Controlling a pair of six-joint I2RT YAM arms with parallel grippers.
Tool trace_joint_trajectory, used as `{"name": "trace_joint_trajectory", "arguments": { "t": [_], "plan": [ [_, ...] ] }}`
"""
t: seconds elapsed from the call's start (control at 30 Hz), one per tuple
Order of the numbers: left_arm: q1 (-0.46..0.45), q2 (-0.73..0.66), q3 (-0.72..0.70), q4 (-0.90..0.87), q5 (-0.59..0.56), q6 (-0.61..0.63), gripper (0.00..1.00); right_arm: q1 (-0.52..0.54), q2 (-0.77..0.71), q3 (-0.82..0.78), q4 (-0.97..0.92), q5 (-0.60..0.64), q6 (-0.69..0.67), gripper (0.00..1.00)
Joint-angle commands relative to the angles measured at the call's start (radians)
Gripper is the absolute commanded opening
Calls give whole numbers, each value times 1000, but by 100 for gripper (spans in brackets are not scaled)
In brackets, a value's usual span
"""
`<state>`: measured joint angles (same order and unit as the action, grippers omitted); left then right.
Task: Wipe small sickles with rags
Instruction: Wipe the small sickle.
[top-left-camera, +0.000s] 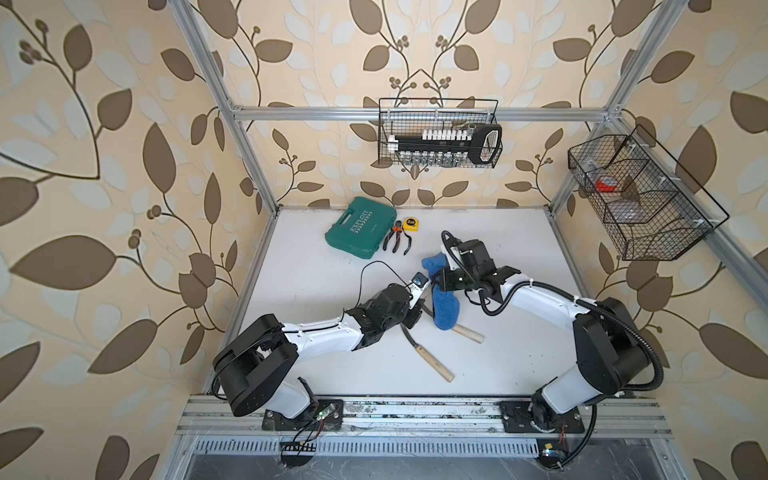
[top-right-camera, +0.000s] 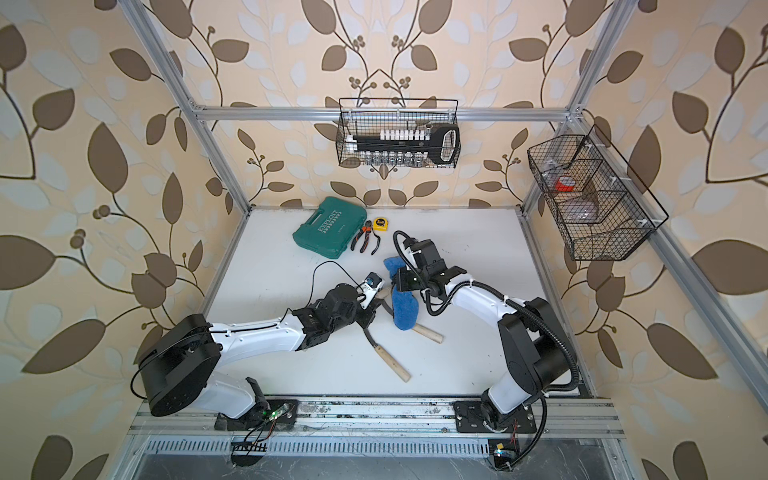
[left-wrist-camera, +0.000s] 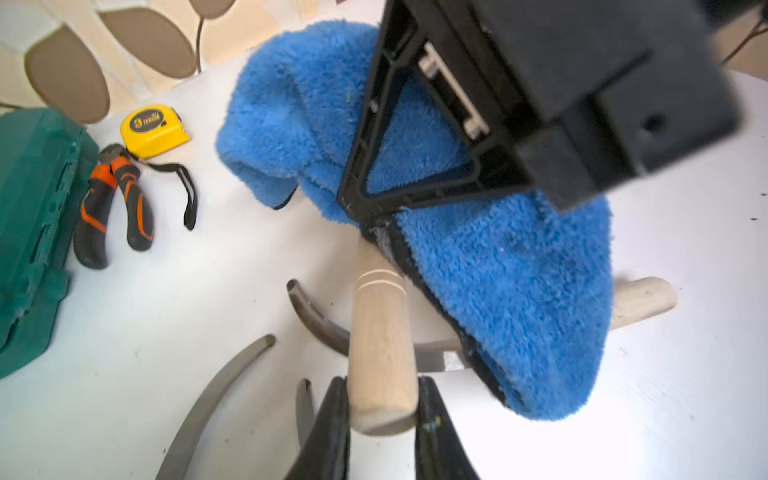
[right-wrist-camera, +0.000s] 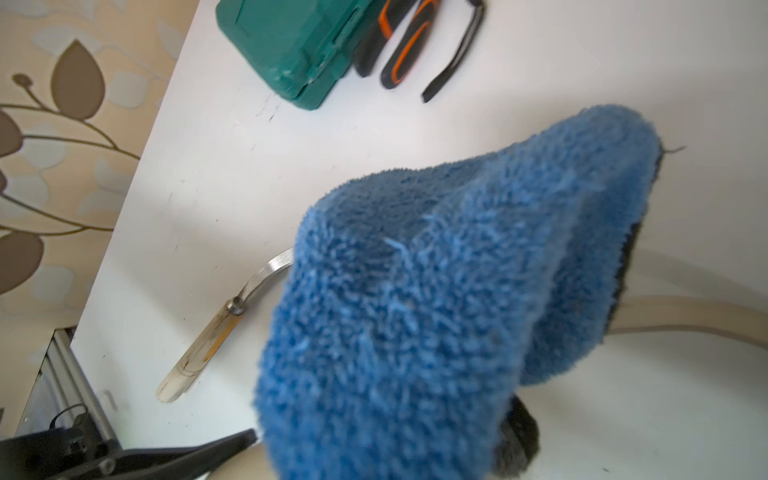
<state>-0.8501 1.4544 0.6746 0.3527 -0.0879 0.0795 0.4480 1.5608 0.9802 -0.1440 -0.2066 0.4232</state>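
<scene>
The left end effector (left-wrist-camera: 382, 384) is clamped on the butt end of one small sickle's pale wooden handle (left-wrist-camera: 380, 332), a finger pressed to each side. The handle points straight away from it towards the right end effector (left-wrist-camera: 359, 210). That one's jaws are together, pinching the blue rag (left-wrist-camera: 498, 291) just where the handle's front end runs into the cloth. The held sickle's blade is partly hidden under the rag, with a curved part showing past it.

The rag hangs from the right end effector in a long fold. One part is bunched beyond its fingers and the larger part droops down between the two end effectors onto the desk (top-left-camera: 519, 353).

A second sickle (top-left-camera: 434, 361) lies flat on the desk just behind the left end effector, its handle pointing back towards the arm bases. The handle of a third sickle (top-left-camera: 468, 333) sticks out from under the low end of the rag. Two bare curved blades (left-wrist-camera: 220, 395) (left-wrist-camera: 316, 320) lie on the desk close beside the left end effector's fingers.

Well beyond both end effectors sit a teal case (top-left-camera: 360, 227), pliers (top-left-camera: 397, 241) and a yellow tape measure (top-left-camera: 410, 224).
</scene>
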Motion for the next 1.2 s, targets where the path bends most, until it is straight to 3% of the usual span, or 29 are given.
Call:
{"name": "trace_joint_trajectory", "arguments": {
  "t": [0.0, 0.17, 0.27, 0.4, 0.53, 0.7, 0.9, 1.17],
  "plan": [
    [-11, -20, 10, 130, -15, 71, 0, -61, -92, -40, -9, 83, 46, 0],
    [-10, -20, -26, 188, -39, 129, 0, -212, -230, -111, -40, 245, 122, 0],
    [-10, -25, -55, 236, -129, 152, 0, -283, -274, -132, -58, 296, 148, 0],
    [-10, -28, -83, 288, -247, 164, 0, -302, -271, -131, -70, 348, 147, 0],
    [-10, -20, -111, 327, -192, 219, 0, -304, -196, -84, -129, 473, 150, 0],
    [-10, 4, -107, 288, -76, 257, 0, -312, -4, 60, -210, 522, 128, 0],
    [-10, 10, -109, 282, -28, 282, 0, -310, 193, 229, -238, 419, 75, 0],
    [-10, 34, -93, 267, -16, 298, 0, -283, 331, 370, -286, 387, 30, 0]
  ]
}}
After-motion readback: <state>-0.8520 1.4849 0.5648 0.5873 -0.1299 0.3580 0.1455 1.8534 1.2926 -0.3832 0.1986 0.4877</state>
